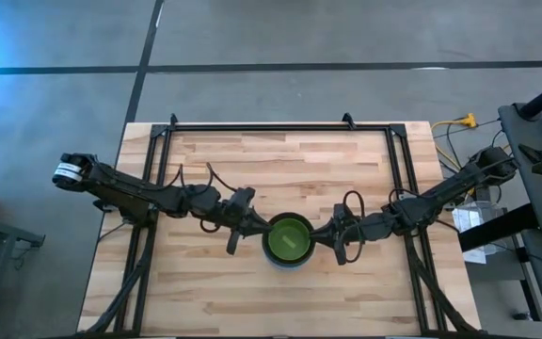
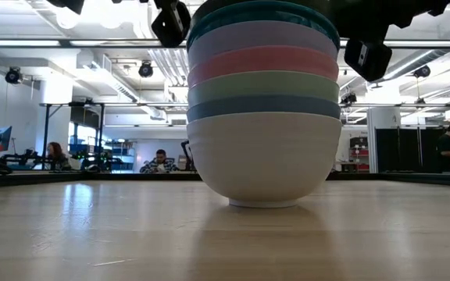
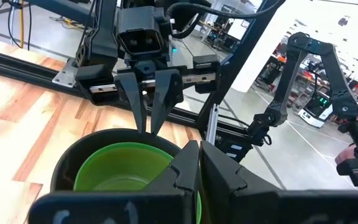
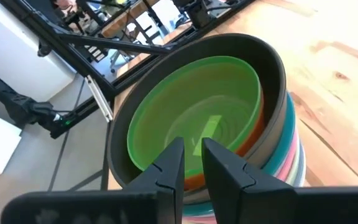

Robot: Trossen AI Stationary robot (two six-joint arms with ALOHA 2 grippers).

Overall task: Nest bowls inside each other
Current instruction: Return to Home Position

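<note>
A stack of nested bowls (image 1: 288,241) stands in the middle of the table on the foot of the white bowl (image 2: 264,168). Above the white one I see blue, pale green, pink, lavender and teal bands. On top sits the black bowl (image 4: 272,68), holding an orange one (image 4: 253,134) and the bright green bowl (image 4: 191,118) innermost. My left gripper (image 3: 197,168) is shut at the stack's left rim. My right gripper (image 4: 193,165), open by a narrow gap, is at the opposite rim and also shows in the left wrist view (image 3: 148,127). My left gripper's shut fingers (image 3: 188,165) lie over the top bowls' rim on the table's left side, slanting down; they hide the spot, so I cannot tell whether they touch. My right gripper's fingertips (image 3: 144,127) reach down to the black bowl's rim (image 3: 129,132) from the right, side by side along it; I cannot tell whether they touch.
A black metal frame (image 1: 280,127) runs along the wooden table's (image 1: 252,160) far and side edges. There is bare tabletop all round the stack. People sit at desks (image 2: 160,162) in the room beyond the table.
</note>
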